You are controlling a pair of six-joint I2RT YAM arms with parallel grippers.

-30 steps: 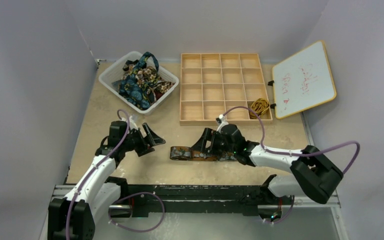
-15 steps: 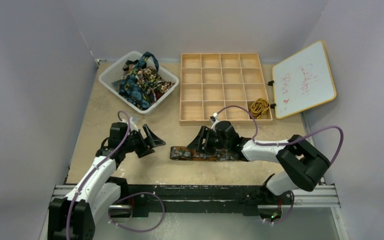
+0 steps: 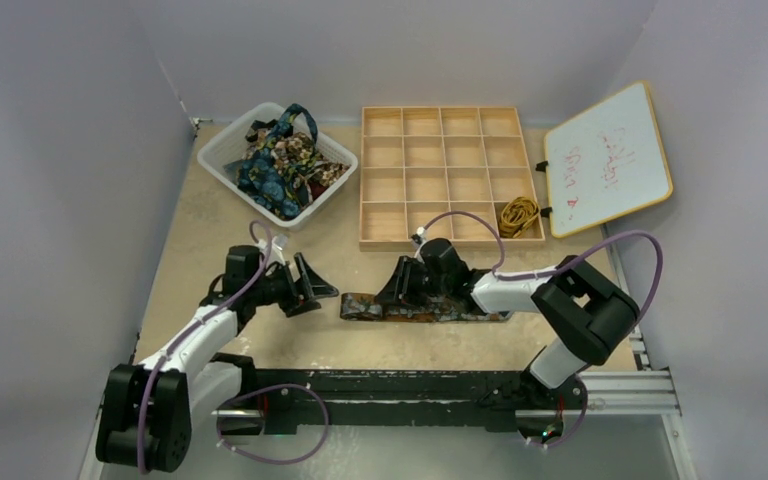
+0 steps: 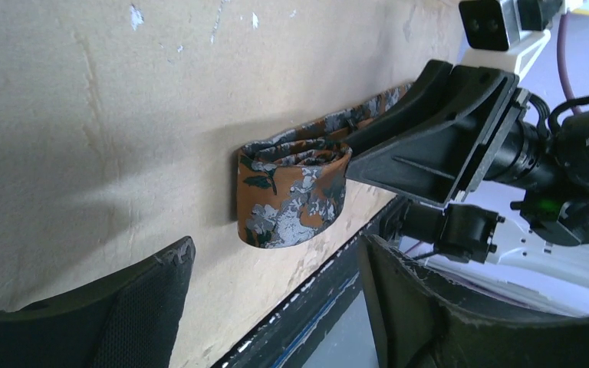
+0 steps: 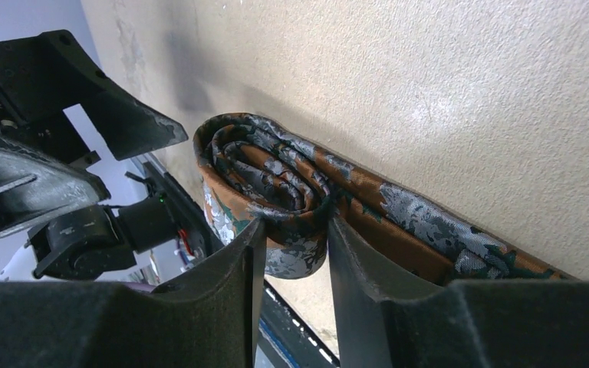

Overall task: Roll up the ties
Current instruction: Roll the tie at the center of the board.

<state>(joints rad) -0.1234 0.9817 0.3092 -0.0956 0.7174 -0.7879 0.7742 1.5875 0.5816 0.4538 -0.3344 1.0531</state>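
Note:
A dark brown tie with orange-grey blotches (image 3: 430, 312) lies flat near the table's front. Its left end is wound into a loose roll (image 3: 360, 306) standing on edge. In the right wrist view the roll (image 5: 268, 169) sits between the fingers of my right gripper (image 5: 295, 226). Both pads press the fabric at the roll's near side. My left gripper (image 3: 312, 287) hovers just left of the roll, open and holding nothing. In the left wrist view the roll (image 4: 291, 203) is ahead of my left gripper (image 4: 276, 261), apart from both fingers.
A white basket (image 3: 222, 150) at the back left holds several more ties (image 3: 280, 165). A wooden grid tray (image 3: 362, 180) stands behind the work spot, with a gold-yellow tie (image 3: 518, 212) in its near right cell. A whiteboard stands to the right.
My right gripper has slid left along the tie to the roll and its jaws have narrowed onto it. My left gripper has edged right, toward the roll.

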